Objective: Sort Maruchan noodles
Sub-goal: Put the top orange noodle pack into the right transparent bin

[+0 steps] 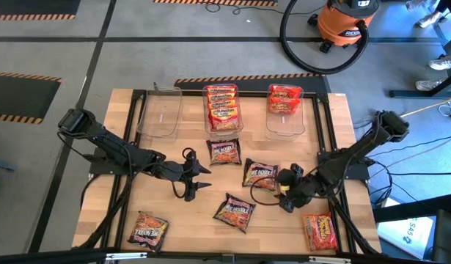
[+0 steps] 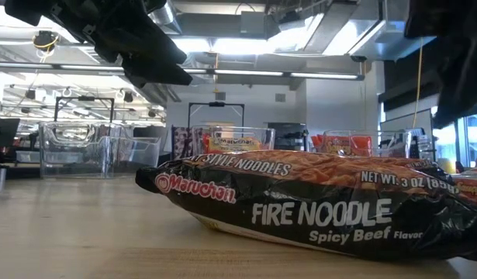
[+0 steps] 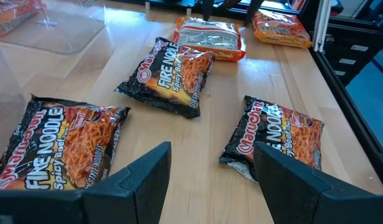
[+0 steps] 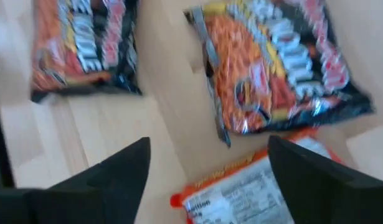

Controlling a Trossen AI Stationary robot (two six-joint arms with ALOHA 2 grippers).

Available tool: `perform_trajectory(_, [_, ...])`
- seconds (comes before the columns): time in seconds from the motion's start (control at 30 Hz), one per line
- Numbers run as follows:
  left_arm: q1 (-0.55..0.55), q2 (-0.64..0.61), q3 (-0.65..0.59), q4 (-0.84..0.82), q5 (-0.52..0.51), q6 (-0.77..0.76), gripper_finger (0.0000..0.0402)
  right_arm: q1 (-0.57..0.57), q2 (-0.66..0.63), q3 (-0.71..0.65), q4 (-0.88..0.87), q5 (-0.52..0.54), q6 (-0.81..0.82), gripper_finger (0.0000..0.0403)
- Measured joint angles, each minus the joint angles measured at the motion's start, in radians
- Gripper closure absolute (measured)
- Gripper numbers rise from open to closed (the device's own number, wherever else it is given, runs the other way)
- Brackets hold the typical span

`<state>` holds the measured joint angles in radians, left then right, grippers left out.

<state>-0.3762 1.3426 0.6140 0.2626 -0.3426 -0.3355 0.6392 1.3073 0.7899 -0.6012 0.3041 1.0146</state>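
Right gripper [image 1: 286, 192] hangs fingers spread over an orange packet [image 4: 241, 193] beside a dark packet [image 1: 259, 174], poised to pick, while left gripper [image 1: 198, 178] waits spread mid-surface.

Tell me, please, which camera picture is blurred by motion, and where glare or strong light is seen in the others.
Right wrist view: smeared by motion, print on the black-and-orange glossy noodle packets unreadable. Left wrist view: sharp, with glare on the shiny orange packet lying face down. Low view: bright ceiling lights; the nearest black Fire Noodle packet reads clearly. High view: evenly lit.
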Motion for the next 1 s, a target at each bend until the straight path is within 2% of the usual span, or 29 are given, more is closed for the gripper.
perform_trajectory(0.2, [0.0,0.0,0.0,0.0,0.0,-0.002,0.018,0.003,0.065,-0.008,-0.024,-0.026,0.016,0.008])
perform_trajectory(0.4, [0.001,0.0,0.0,0.0,0.007,-0.003,0.018,0.001,0.171,0.052,-0.038,-0.063,-0.053,0.0102])
perform_trajectory(0.57, [0.001,0.0,0.0,0.0,0.017,-0.003,0.018,0.002,0.262,0.149,-0.181,-0.037,-0.065,0.0123])
perform_trajectory(0.7, [0.001,0.0,0.0,0.0,0.019,-0.003,0.018,0.002,0.321,0.167,-0.286,-0.037,0.016,0.0131])
perform_trajectory(1.0, [0.001,0.0,0.0,-0.001,0.019,-0.003,0.018,0.002,0.396,0.16,-0.287,-0.035,0.204,0.0132])
